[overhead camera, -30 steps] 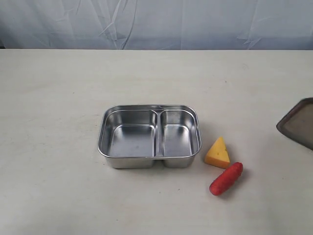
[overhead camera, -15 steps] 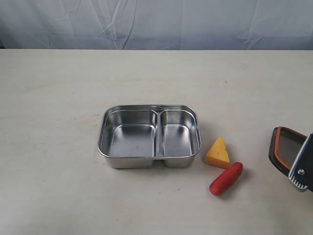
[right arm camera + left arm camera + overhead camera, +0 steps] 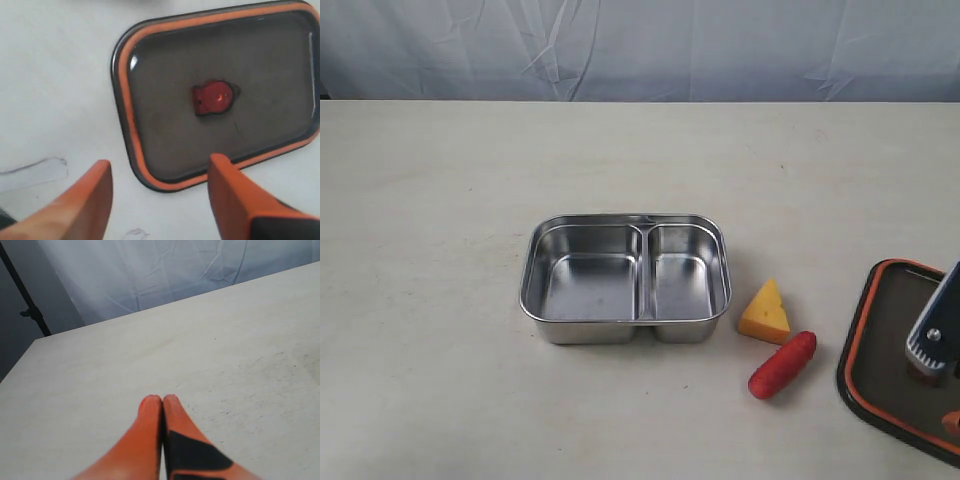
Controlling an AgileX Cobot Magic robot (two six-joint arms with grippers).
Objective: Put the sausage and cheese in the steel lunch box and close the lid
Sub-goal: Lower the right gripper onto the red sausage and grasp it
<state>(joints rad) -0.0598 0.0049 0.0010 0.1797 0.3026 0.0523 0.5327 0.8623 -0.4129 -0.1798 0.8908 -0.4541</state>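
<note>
My right claw (image 3: pixel 160 165) hangs spread over the lid (image 3: pixel 890 350), which lies seal-up on the counter (image 3: pixel 440 200); my left claw (image 3: pixel 162 400) is pressed together. Cheese (image 3: pixel 765 312) and sausage (image 3: pixel 782 364) wait at four o'clock of the empty steel lunch box (image 3: pixel 528 300). Loading comes next, I judge: pinch the sausage.

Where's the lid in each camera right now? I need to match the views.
Exterior: the lid lies flat at the lower right edge, partly cut off.
Left wrist: not in it.
Right wrist: fills most of the picture, beyond the open right gripper.
Shared landmark: its orange rim seal, in both.
</note>
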